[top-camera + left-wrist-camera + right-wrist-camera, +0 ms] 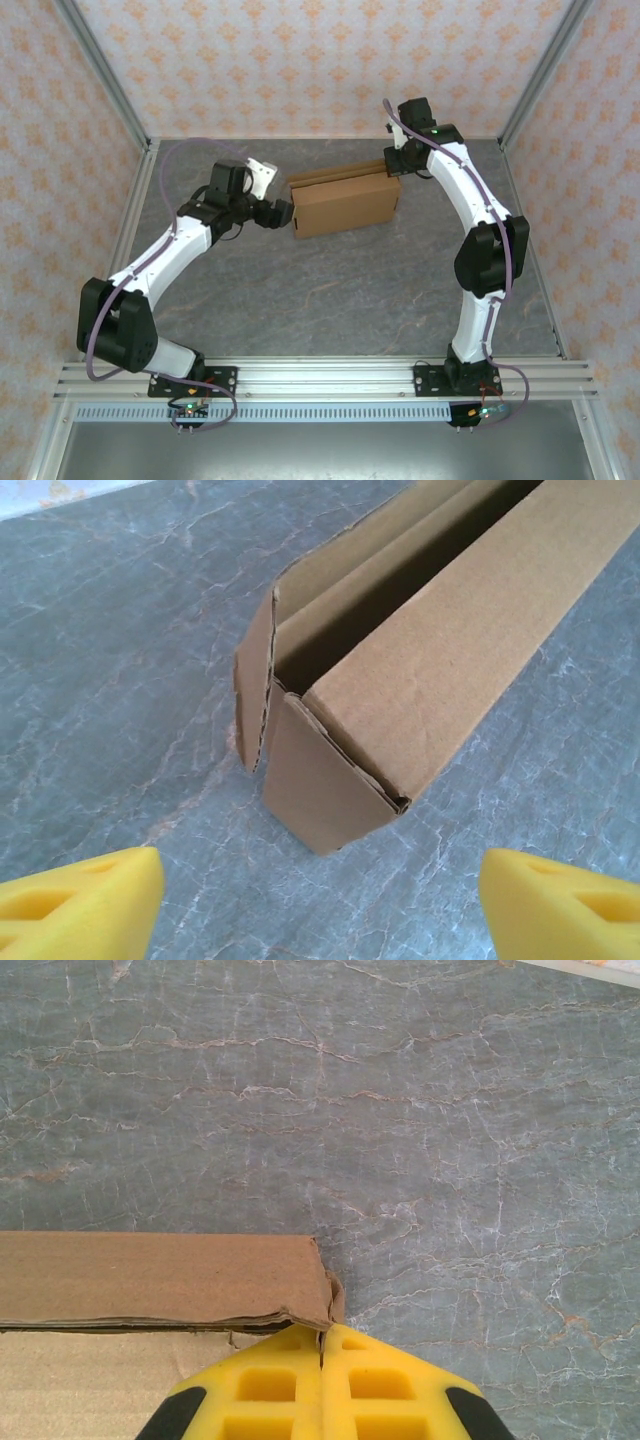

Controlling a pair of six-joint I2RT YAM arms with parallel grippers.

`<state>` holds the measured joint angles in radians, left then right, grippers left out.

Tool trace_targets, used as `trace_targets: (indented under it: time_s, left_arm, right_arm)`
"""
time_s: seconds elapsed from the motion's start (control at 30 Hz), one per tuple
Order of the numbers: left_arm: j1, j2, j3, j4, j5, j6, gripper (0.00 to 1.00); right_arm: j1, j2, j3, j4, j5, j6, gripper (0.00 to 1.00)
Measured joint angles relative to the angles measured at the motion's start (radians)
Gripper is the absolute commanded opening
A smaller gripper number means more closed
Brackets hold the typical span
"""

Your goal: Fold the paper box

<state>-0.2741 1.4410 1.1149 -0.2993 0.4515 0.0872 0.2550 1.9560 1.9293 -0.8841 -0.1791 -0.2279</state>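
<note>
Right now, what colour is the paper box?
Plain brown cardboard; the paper box shows best in the left wrist view.

Light's bright & even on my feeds, shadows faint/soft; paper box (450, 660) gap goes dark toward 1 o'clock, left wrist.

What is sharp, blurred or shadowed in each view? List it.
Top external: even light, no glare, box sharp, faint shadows beneath the arms. Left wrist: box crisp, its inner slot dark; left fingers slightly soft at the bottom corners. Right wrist: table veins and box edge sharp, no glare.
</note>
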Motion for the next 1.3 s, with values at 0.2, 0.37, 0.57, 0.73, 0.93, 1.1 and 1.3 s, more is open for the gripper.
trace_targets:
  time_s: [0.2,0.37,0.57,0.73,0.93,1.1,1.3]
  left_arm:
    - [-0.010,0.033,0.110,-0.078,-0.090,-0.097,0.61]
    - [-0.041,0.106,0.230,-0.146,-0.166,-0.114,0.51]
    - [-0.060,0.206,0.327,-0.224,-0.196,-0.096,0.38]
    - [-0.060,0.257,0.371,-0.264,-0.199,-0.082,0.26]
    - [-0.065,0.271,0.406,-0.286,-0.198,-0.084,0.10]
    - [-0.080,0.271,0.407,-0.287,-0.198,-0.117,0.05]
    - [-0.080,0.271,0.407,-0.285,-0.198,-0.168,0.00]
  right_arm:
    - [0.000,0.000,-0.002,0.003,0.000,0.000,0.02]
    - [0.000,0.000,-0.002,0.003,0.000,0.000,0.02]
    - [0.000,0.000,-0.002,0.003,0.000,0.000,0.02]
    - [0.000,0.000,-0.002,0.003,0.000,0.000,0.02]
    - [0.000,0.000,-0.008,0.012,0.000,0.001,0.02]
    - [0.000,-0.003,-0.030,0.047,0.001,0.010,0.02]
    - [0.000,-0.008,-0.043,0.064,0.001,0.016,0.02]
